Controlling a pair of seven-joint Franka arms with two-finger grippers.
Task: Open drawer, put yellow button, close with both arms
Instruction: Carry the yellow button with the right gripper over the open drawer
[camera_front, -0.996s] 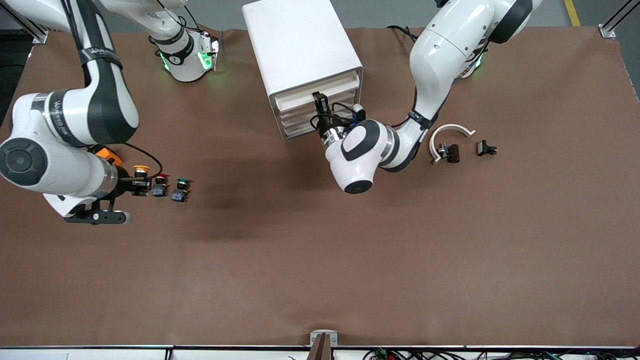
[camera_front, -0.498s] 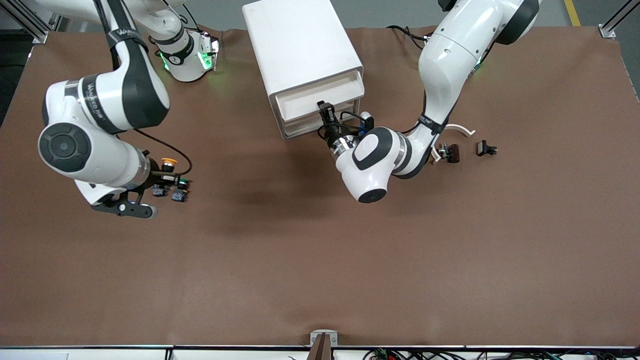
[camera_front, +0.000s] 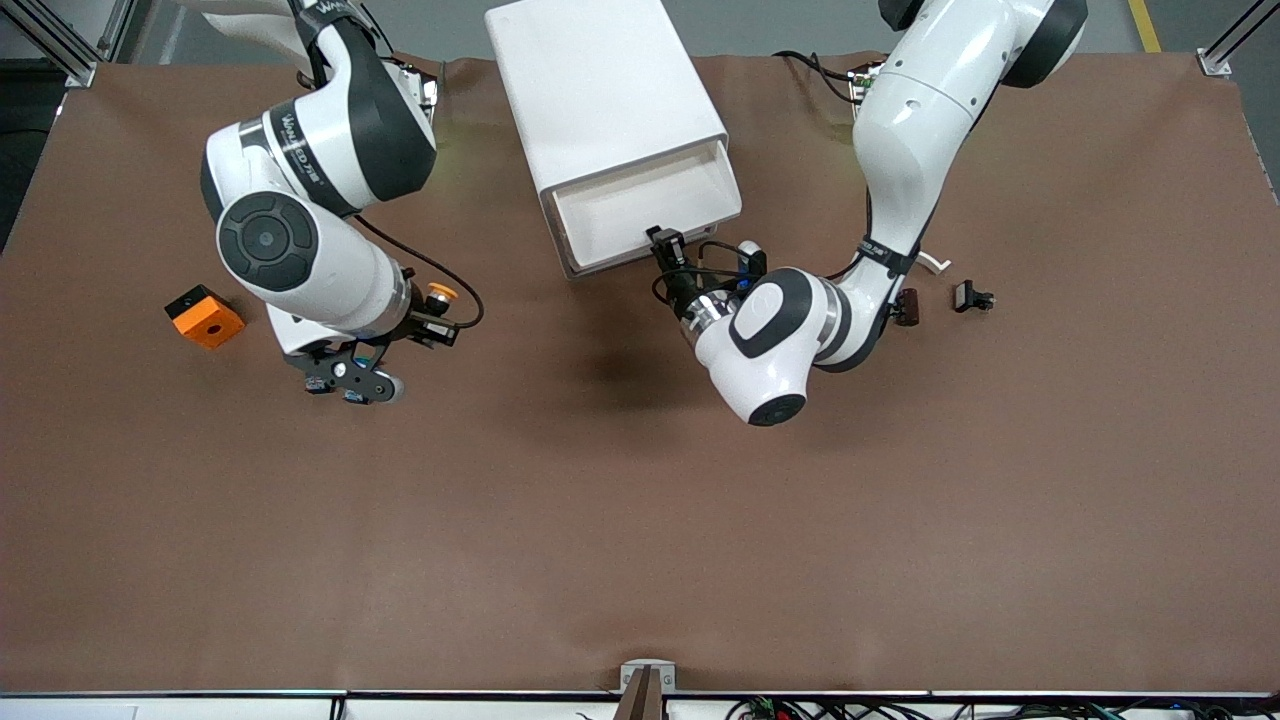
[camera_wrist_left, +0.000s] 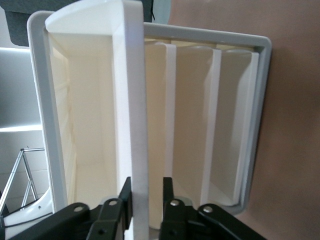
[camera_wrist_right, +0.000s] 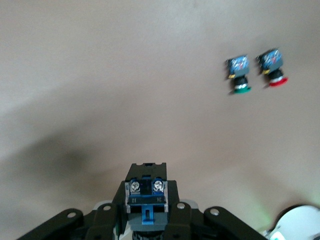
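The white cabinet stands at the table's robot end. Its top drawer is pulled well out and looks empty. My left gripper is shut on the drawer's front panel, one finger on each side, as the left wrist view shows. My right gripper is shut on the yellow button and holds it above the table, between the cabinet and the right arm's end. In the right wrist view the button's black and blue body sits between the fingers.
The green-capped button and red-capped button lie side by side on the table, under my right hand. An orange block lies toward the right arm's end. A white curved piece, a brown part and a black clip lie near the left arm.
My left gripper has pulled the top drawer farther out toward the front camera. My right gripper has lifted the yellow button off the table and carried it toward the cabinet, uncovering the orange block.
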